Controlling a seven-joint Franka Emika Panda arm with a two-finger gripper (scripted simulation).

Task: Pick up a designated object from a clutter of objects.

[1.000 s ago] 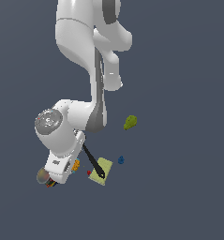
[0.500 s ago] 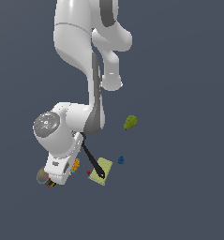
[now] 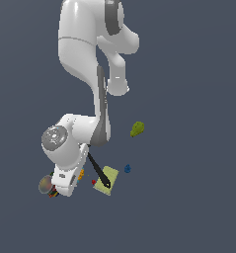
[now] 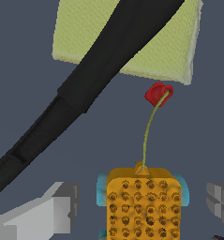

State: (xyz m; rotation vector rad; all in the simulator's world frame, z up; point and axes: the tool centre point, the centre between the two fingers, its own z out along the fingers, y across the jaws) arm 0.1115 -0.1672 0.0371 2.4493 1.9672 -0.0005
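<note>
Grey floor; arm hides orange lump (image 3: 81, 173).

sponge (image 4: 132, 42): rough, matt | spatula (image 4: 85, 79): smooth matt black | orange object (image 4: 144, 206): dimpled

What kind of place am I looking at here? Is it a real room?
Probably not a real room: it looks like a computer simulation. The floor is flat, featureless grey, and the white robot arm hangs over a few scattered items, such as a sponge and a spatula.
</note>
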